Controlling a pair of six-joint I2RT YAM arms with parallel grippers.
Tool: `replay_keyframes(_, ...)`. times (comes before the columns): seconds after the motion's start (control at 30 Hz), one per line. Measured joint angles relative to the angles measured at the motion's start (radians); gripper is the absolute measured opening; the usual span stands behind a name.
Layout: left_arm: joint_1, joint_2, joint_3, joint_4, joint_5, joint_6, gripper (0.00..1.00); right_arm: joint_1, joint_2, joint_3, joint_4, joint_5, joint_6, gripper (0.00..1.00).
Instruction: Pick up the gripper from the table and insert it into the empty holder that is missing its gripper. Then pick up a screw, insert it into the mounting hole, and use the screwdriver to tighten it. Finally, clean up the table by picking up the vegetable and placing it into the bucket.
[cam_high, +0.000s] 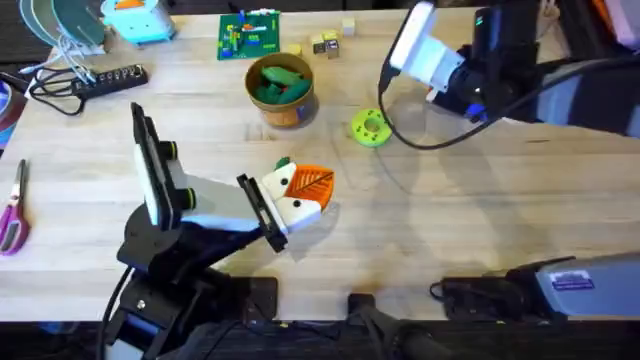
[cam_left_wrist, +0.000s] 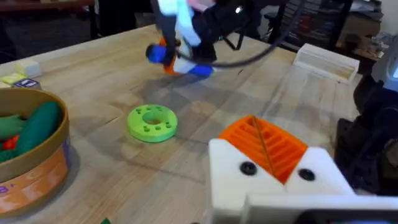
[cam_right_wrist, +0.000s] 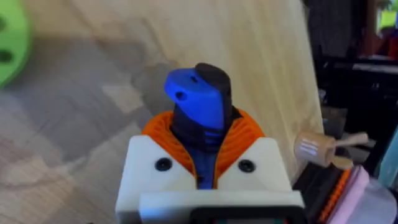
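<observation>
My right gripper (cam_high: 462, 98) hovers over the far right of the table, shut on the blue screwdriver (cam_right_wrist: 198, 102), which stands between its orange pads. The screwdriver (cam_left_wrist: 180, 59) also shows far off in the left wrist view. My left gripper (cam_high: 305, 192) is low over the table's middle, its white fingers (cam_left_wrist: 323, 177) shut together with orange ribbed pads (cam_left_wrist: 264, 146) at the tip and nothing visibly held. Just behind it a bit of the dark green vegetable (cam_high: 283, 163) peeks out. The orange-brown bucket (cam_high: 280, 88) stands farther back with green pieces inside. A loose gripper piece, an empty holder and a loose screw are out of view.
A lime-green disc (cam_high: 371, 128) lies right of the bucket, between the two arms. A green toy building plate, small blocks (cam_high: 325, 43) and a power strip (cam_high: 105, 78) sit along the back. Scissors (cam_high: 14, 205) lie at the left edge.
</observation>
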Motion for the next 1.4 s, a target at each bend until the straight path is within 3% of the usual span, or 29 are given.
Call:
replay_keyframes(0.17,0.000,0.000,0.000,0.000,0.000,0.000,0.012,0.048,0.090,0.001,-0.031,0.029,-0.126,0.091)
replay_keyframes(0.37,0.000,0.000,0.000,0.000,0.000,0.000,0.012,0.099,0.102,0.016,-0.066,0.070,-0.193,0.091)
replay_keyframes(0.4,0.000,0.000,0.000,0.000,0.000,0.000,0.012,0.102,0.102,0.017,-0.070,0.071,-0.191,0.146)
replay_keyframes(0.57,0.000,0.000,0.000,0.000,0.000,0.000,0.012,0.105,0.099,0.041,-0.068,0.093,-0.190,0.901)
replay_keyframes(0.63,0.000,0.000,0.000,0.000,0.000,0.000,0.012,0.105,0.094,0.052,-0.083,0.092,-0.177,0.986)
replay_keyframes(0.77,0.000,0.000,0.000,0.000,0.000,0.000,0.015,0.106,0.093,0.053,-0.105,0.099,-0.091,0.993)
replay_keyframes(0.8,0.000,0.000,0.000,0.000,0.000,0.005,0.073,0.106,0.091,0.053,-0.112,0.100,-0.065,0.994)
replay_keyframes(0.97,0.000,0.000,0.000,0.000,0.000,0.006,0.866,0.107,0.060,0.052,-0.185,0.098,0.116,0.994)
replay_keyframes(1.0,0.000,0.000,0.000,0.000,0.001,0.003,0.955,0.107,0.051,0.051,-0.202,0.095,0.157,0.994)
replay_keyframes(1.27,0.000,0.000,0.000,0.003,-0.002,0.005,0.993,0.115,-0.077,0.023,-0.297,0.062,0.438,0.994)
replay_keyframes(1.4,0.000,0.000,0.006,0.019,-0.048,0.004,0.993,0.115,-0.165,0.023,-0.309,0.060,0.521,0.994)
